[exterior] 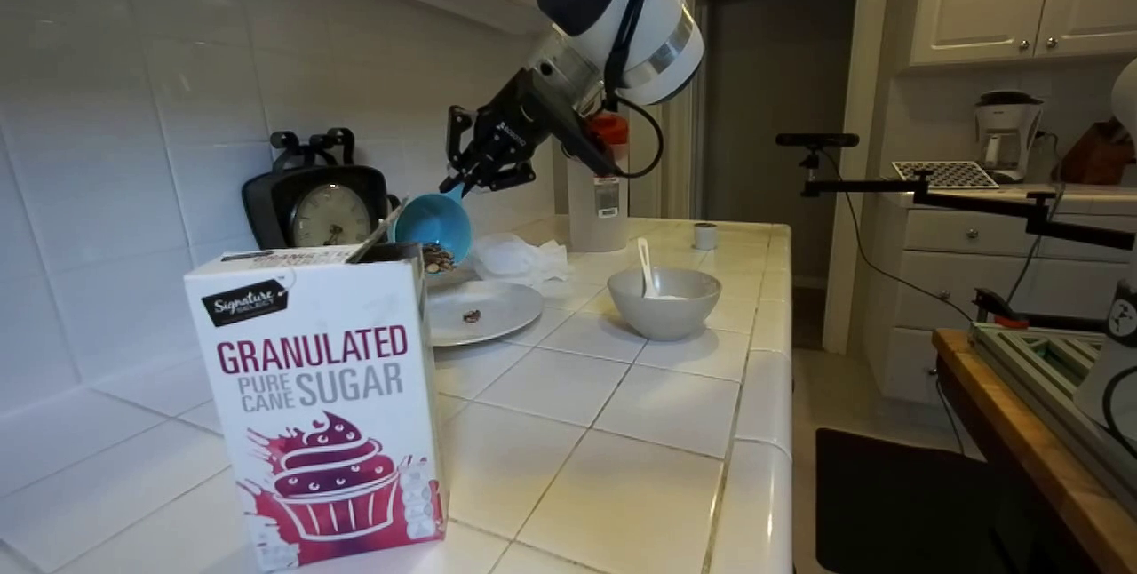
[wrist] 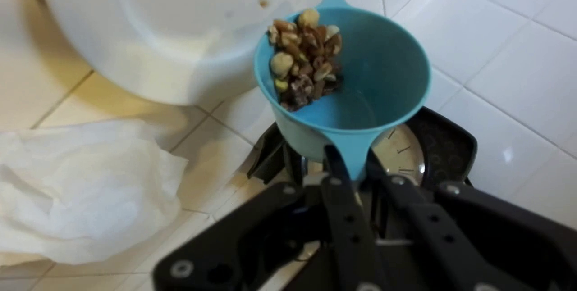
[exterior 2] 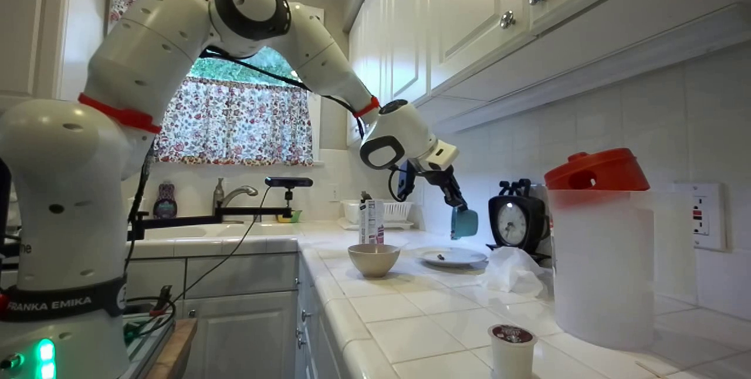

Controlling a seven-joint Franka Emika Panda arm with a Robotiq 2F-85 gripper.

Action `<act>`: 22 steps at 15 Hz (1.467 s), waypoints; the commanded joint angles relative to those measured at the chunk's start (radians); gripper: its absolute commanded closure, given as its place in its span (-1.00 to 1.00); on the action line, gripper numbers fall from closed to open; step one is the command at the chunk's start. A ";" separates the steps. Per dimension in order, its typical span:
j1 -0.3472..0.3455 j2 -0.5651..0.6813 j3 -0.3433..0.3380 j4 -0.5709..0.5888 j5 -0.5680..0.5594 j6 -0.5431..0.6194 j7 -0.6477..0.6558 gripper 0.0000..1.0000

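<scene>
Your gripper [wrist: 351, 160] clasps one tilted blue cup [wrist: 383, 70] of nuts [wrist: 306, 56] (two tabs [wrist: 354, 149], one held) near one plate [exterior: 508, 307]; a tile gap [exterior: 573, 316] separates that plate's rim from one bowl [exterior: 662, 312].

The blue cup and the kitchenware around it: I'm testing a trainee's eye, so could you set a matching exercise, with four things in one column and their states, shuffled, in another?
Things
1. Blue cup
2. Bowl
3. Plate
4. Pitcher

States
A. Topped with a red lid
B. Tilted, held at its handle by the gripper, nuts inside
C. Has a pale utensil sticking up out of it
D. Flat, with small brown bits on it

Pairs: 1-B, 2-C, 3-D, 4-A
</scene>
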 commanded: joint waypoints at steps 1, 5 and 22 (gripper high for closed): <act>-0.059 -0.038 0.074 -0.045 0.020 0.073 -0.070 0.94; -0.098 -0.044 0.127 -0.075 -0.007 0.167 -0.063 0.94; -0.092 -0.042 0.138 -0.176 -0.102 0.430 -0.044 0.94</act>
